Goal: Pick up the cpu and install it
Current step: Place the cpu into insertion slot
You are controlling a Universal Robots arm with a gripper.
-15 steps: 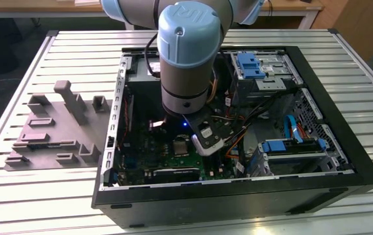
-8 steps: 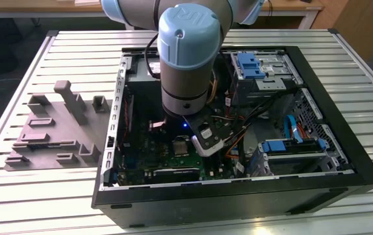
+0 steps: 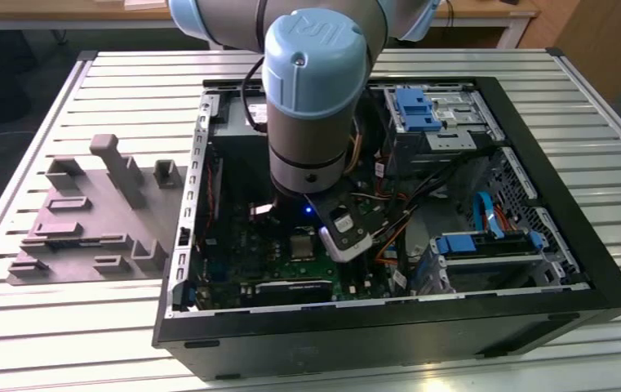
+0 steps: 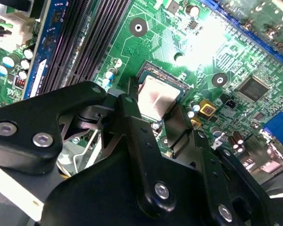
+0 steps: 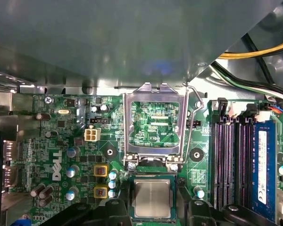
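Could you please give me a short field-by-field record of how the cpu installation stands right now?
cpu: seated flat on the motherboard, metal top up
gripper: down inside the case, at the cpu
socket frame: swung open beside the cpu, not covering it
computer case: lying open on the slatted table
grey blocks: on the table, at the exterior view's left of the case

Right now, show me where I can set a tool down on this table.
In the exterior view, bare table slats lie beyond the grey fixture and nearer than it. Inside the black case is crowded: arm, cables and drive cages surround the cpu.
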